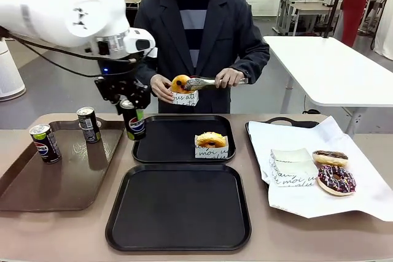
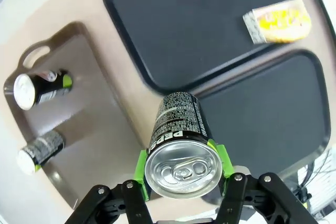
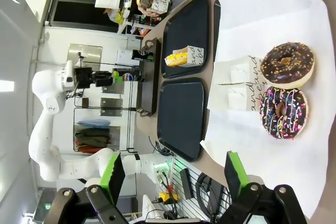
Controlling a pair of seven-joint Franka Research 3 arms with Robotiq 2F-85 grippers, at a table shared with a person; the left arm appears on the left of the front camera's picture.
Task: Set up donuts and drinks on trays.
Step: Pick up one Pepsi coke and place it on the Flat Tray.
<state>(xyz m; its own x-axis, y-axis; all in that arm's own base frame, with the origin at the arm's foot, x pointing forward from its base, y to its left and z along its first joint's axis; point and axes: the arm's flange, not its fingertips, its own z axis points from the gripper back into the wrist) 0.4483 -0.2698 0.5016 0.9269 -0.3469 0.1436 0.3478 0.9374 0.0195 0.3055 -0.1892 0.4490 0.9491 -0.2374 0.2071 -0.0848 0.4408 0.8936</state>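
My left gripper [image 2: 181, 174] is clamped on a Pepsi can [image 2: 177, 116], green pads on either side just under its silver top. The can hangs upright above the tan bench [image 1: 49, 231]. Under it is the strip between the brown tray [image 1: 67, 176] and the far black tray [image 1: 166, 145]. Two more cans [image 1: 45, 142] stand on the brown tray beyond that gripper's outer side. A sleeved donut [image 1: 210, 142] sits on the far black tray. The near black tray [image 1: 178, 207] lies bare.

My right gripper [image 3: 173, 177] is spread wide with nothing in it, above white paper [image 3: 273, 3] carrying two iced donuts [image 3: 287, 64].

Across the bench a person holds another donut [image 1: 181, 84] with tongs [image 1: 206, 82]. Behind them are a grey floor [image 1: 61, 90] and a white table [image 1: 331, 65].
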